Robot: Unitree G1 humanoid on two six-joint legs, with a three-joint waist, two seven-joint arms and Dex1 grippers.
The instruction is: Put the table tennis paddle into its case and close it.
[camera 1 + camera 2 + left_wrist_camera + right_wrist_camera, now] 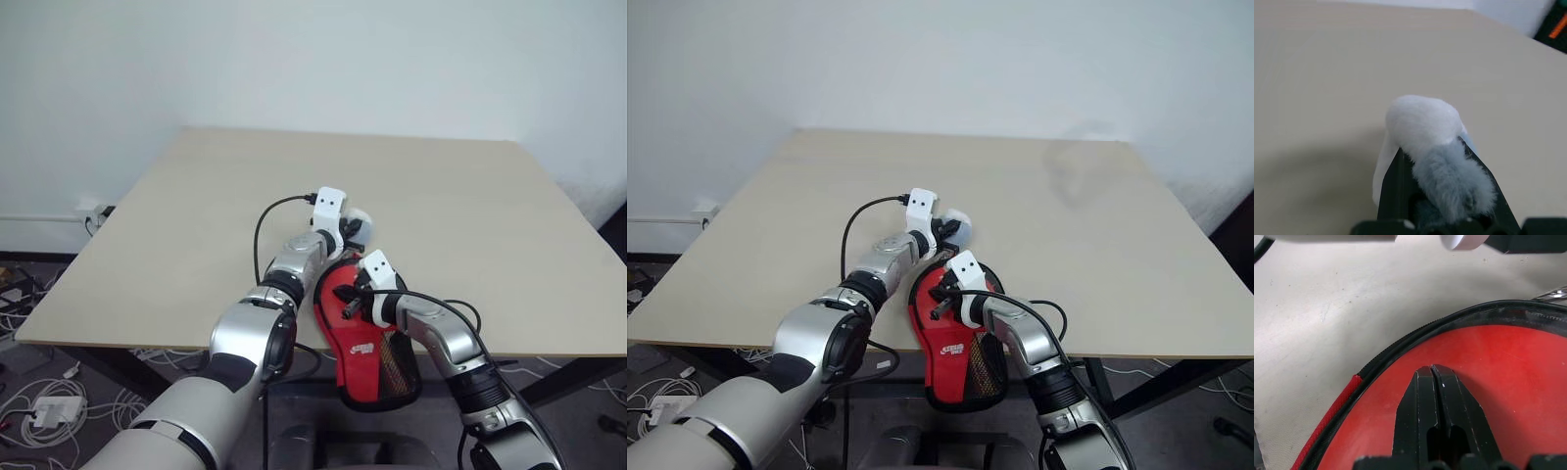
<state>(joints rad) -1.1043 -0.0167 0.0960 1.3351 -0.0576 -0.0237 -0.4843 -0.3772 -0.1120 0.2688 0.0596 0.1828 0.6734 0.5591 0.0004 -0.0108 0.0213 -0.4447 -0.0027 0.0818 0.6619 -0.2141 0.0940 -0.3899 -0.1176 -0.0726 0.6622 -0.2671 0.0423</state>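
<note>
Paddle in its case at the table's near edge

The table tennis paddle [1488,377] lies inside the case [377,387], overhanging the table [196,225]. Right gripper [1432,369] rests pinched together on the red face; left gripper [1435,147] clasps a white fluffy ball [1422,120].

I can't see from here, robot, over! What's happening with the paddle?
Right end effector shut, pressing on case. Paddle inside, red face showing. Left end effector beside case top. Table edge under case.
</note>
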